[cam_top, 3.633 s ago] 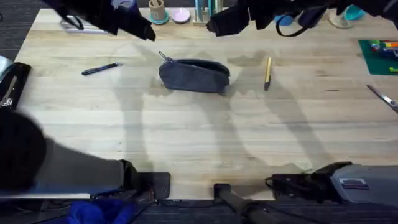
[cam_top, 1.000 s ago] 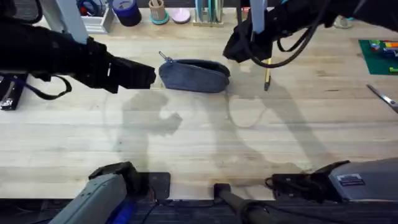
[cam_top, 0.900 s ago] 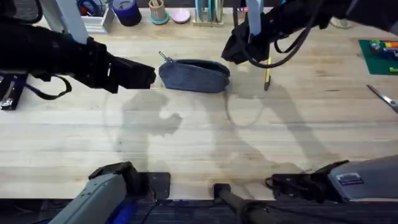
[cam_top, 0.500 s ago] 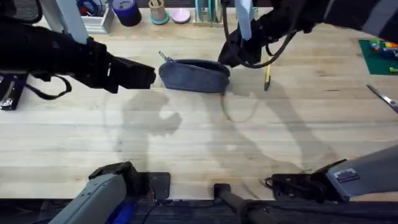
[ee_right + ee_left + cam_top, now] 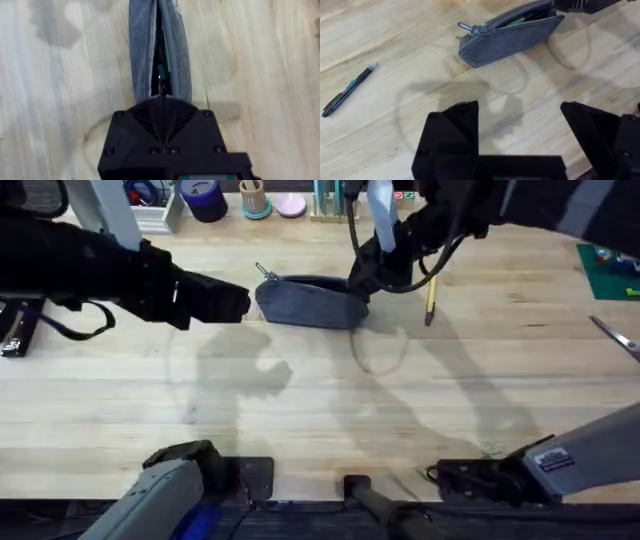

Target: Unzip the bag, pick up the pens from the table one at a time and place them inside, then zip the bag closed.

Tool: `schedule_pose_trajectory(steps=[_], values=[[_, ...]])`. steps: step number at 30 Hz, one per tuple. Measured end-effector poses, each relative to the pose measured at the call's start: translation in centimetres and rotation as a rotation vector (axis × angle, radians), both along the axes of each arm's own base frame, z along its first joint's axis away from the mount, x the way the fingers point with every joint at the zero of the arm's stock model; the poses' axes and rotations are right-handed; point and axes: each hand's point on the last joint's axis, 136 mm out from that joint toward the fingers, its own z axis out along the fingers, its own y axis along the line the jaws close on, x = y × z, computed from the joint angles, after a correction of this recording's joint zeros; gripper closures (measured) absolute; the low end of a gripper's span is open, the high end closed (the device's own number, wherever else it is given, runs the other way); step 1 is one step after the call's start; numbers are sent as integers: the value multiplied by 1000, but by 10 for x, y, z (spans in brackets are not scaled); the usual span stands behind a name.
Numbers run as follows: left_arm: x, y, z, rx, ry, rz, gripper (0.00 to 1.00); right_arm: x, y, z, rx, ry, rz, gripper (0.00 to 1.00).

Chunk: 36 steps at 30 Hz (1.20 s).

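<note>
The blue-grey bag (image 5: 310, 302) lies on the table (image 5: 320, 410), its top zipper parted so a dark slit with something green shows (image 5: 160, 55). Its pull tab (image 5: 468, 27) sticks out at the left end. My left gripper (image 5: 243, 302) hovers just left of the bag, open, with nothing between its fingers (image 5: 452, 132). My right gripper (image 5: 362, 278) is shut, its tips (image 5: 161, 96) at the bag's right end. The yellow pen (image 5: 431, 298) lies right of the bag. The dark pen (image 5: 347, 91) lies left of the bag, away from it.
Silver scissors (image 5: 615, 337) lie near the right edge, with a green mat (image 5: 608, 272) behind them. A dark blue cup (image 5: 203, 195) and several desk items line the far edge. The near half of the table is bare wood.
Both arms came down from the far edge to the bag. Over the last second the right gripper moved left onto the bag's right end; the left gripper held still.
</note>
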Motion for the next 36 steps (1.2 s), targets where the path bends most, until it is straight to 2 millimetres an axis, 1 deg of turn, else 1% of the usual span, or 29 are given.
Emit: schedule_pose_trajectory(steps=[4, 12, 19, 30, 36], values=[[0, 0, 0, 0, 0, 0, 6, -2, 3, -9, -9, 21, 9, 973], [0, 0, 0, 0, 0, 0, 6, -2, 6, -17, -16, 38, 15, 973], [0, 0, 0, 0, 0, 0, 6, 0, 7, -35, -28, 75, 16, 973], [0, 0, 0, 0, 0, 0, 5, 4, 9, -38, -24, 66, 16, 973], [0, 0, 0, 0, 0, 0, 5, 4, 12, -50, -30, 88, 22, 972]])
